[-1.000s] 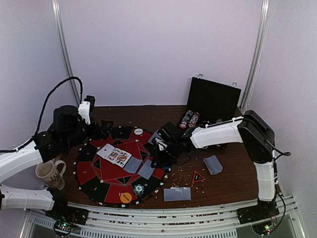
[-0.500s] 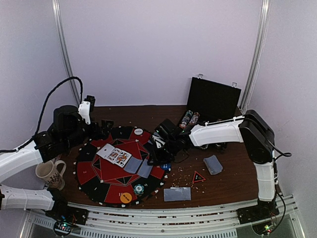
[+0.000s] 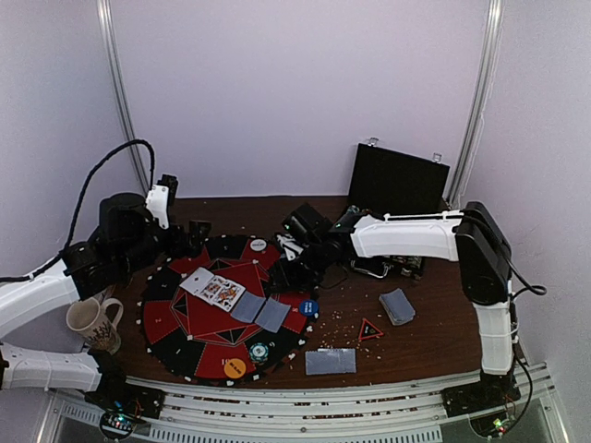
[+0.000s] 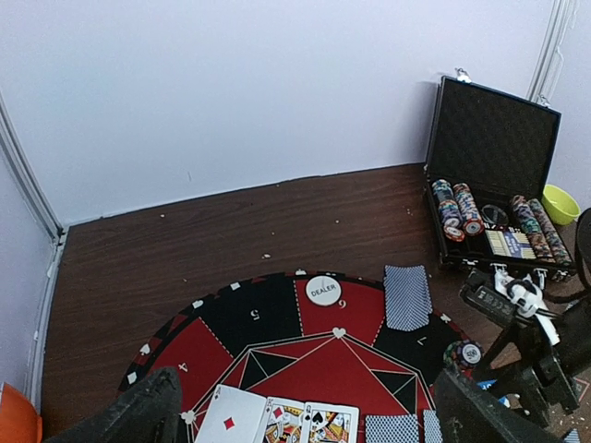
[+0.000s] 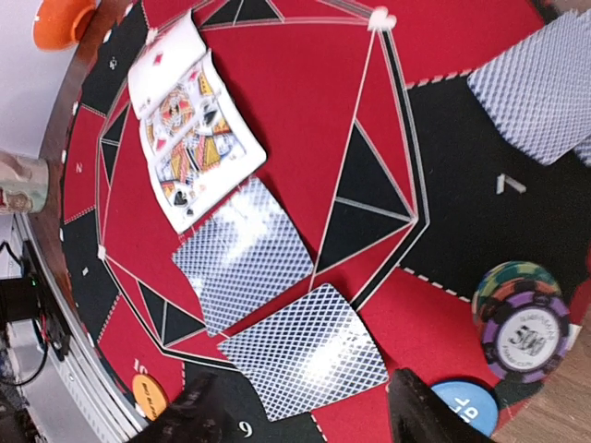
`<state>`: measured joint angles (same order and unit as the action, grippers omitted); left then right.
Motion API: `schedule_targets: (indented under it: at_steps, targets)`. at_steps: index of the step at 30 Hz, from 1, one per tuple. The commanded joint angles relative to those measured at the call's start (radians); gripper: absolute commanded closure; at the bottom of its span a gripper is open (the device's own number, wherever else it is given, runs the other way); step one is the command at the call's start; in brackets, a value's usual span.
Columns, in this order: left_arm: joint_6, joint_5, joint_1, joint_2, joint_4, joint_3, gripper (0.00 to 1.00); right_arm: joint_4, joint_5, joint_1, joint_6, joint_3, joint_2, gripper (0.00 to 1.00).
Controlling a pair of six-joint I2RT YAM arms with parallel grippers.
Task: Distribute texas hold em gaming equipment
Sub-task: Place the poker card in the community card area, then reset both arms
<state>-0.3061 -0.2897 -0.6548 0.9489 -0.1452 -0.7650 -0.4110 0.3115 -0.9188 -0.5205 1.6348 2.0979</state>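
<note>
On the round red-and-black mat [image 3: 175, 318] lie three face-up cards [image 3: 214, 289] and three face-down grey-blue cards [image 3: 263, 312]. A blue disc [image 3: 308, 307] rests at the mat's right edge, an orange disc [image 3: 235, 367] and a chip stack [image 3: 259, 351] at its front, and a white dealer disc [image 3: 258, 245] at the back. My right gripper [image 5: 309, 420] hovers open over a face-down card [image 5: 305, 351], nothing between its fingers. Beside it are the chip stack [image 5: 524, 323] and the blue disc [image 5: 466, 406]. My left gripper [image 4: 309, 425] stands wide open and empty above the mat's left rear.
The black chip case [image 3: 397, 185] stands open at the back right, with a yellow bowl [image 4: 560, 203] beside it. A card deck [image 3: 330, 361] and a card pile [image 3: 398, 305] lie off the mat at the right, near a red triangle [image 3: 370, 329]. A mug [image 3: 92, 323] stands at the left.
My right gripper has opened and drawn back and up from the mat's right edge. The blue disc now lies uncovered there. The left arm has not moved.
</note>
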Motion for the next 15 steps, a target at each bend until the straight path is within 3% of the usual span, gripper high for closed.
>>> schedule_targets:
  at_steps: [1, 2, 3, 7, 11, 15]
  targets:
    - [0.060, -0.014, 0.016, 0.033, 0.048, -0.060, 0.02, -0.166, -0.114, -0.004, 0.150, 0.133, -0.088, 0.21]
    - [0.076, -0.013, 0.023, 0.045, 0.061, -0.068, 0.02, -0.192, -0.138, -0.001, 0.183, 0.164, -0.105, 0.05]
    - [0.092, -0.010, 0.036, 0.061, 0.074, -0.076, 0.02, -0.209, -0.161, 0.005, 0.215, 0.189, -0.129, 0.01]
    - [0.111, 0.056, 0.151, 0.149, 0.128, -0.119, 0.02, -0.164, -0.283, 0.088, 0.317, 0.158, -0.289, 0.00]
    - [0.097, 0.137, 0.292, 0.235, 0.226, -0.134, 0.02, 0.028, -0.348, 0.278, 0.391, -0.085, -0.521, 0.00]
    - [0.072, 0.116, 0.408, 0.317, 0.311, -0.120, 0.02, 0.337, -0.345, 0.544, 0.412, -0.407, -0.747, 0.00]
